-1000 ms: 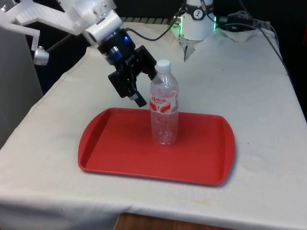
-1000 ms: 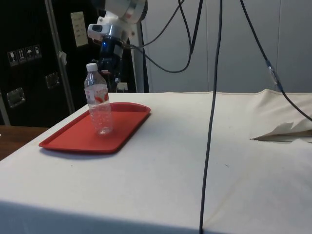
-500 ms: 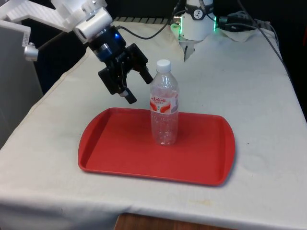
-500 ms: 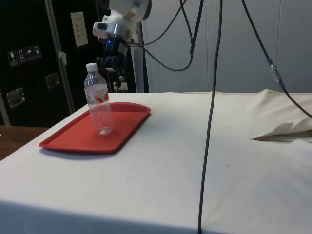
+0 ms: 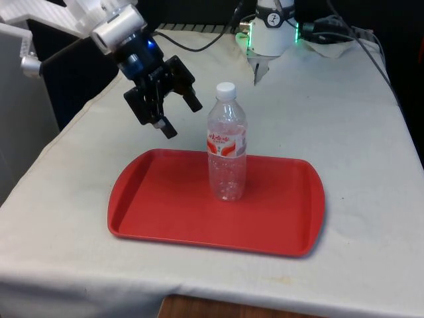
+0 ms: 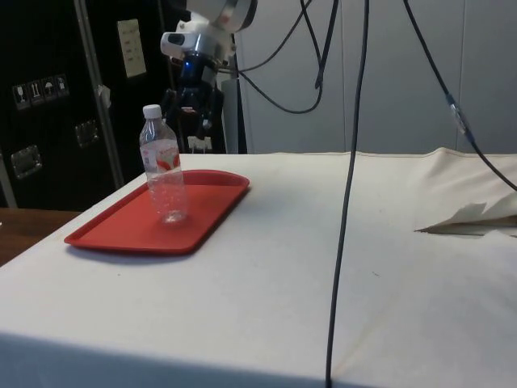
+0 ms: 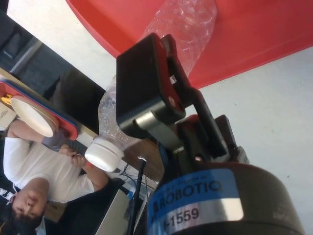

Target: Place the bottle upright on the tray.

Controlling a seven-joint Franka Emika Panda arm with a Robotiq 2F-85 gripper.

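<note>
White-clothed table (image 6: 323,275), dark cabinets (image 6: 48,97) behind, pale wall panels (image 6: 404,73), hanging black cables (image 6: 349,162).

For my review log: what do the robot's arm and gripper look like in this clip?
The arm is white with rounded segments, and black cables trail from its wrist. The gripper is black with two blocky fingers; in the wrist view, red shows on a finger's inner face and a label on the gripper body reads ROBOTIQ.
</note>
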